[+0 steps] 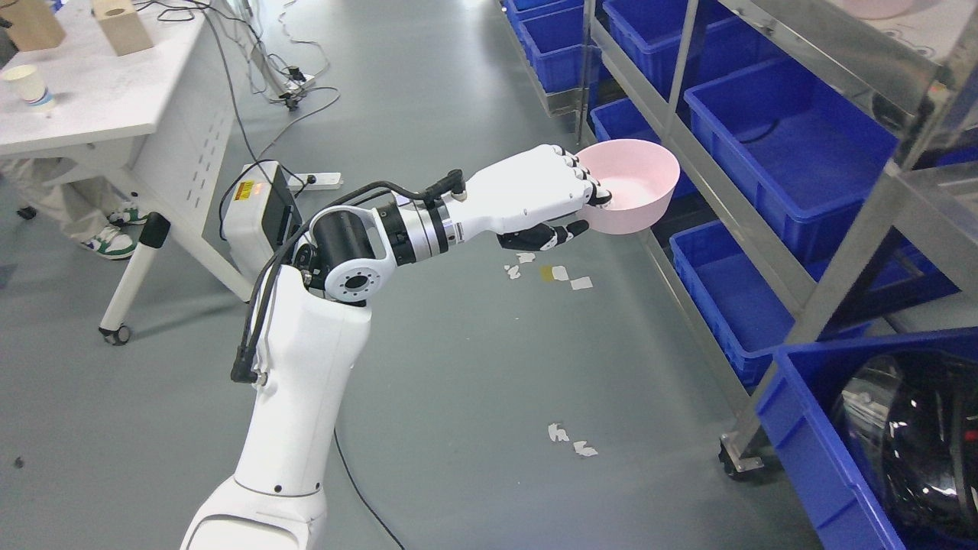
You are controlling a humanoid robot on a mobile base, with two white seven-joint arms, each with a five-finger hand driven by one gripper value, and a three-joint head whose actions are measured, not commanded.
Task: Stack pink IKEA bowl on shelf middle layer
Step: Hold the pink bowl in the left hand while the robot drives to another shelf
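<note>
Head view: left hand (546,195) grips pink bowl (638,187) by its near rim, fingers (587,179) hooked over the edge into the bowl, thumb under the wall. Bowl upright, held in air just past the fingertips, beside the shelf (772,260) front rail, above floor. Blue bins (795,145) on shelf beyond the fingers. Paper scraps (550,271) on floor below the hand

a grey floor (474,367) with paper scraps (569,441) and loose cables (252,92) runs between a white bench (114,99) on wheels at the left and a metal shelf (764,252) holding blue bins (795,145) at the right.
</note>
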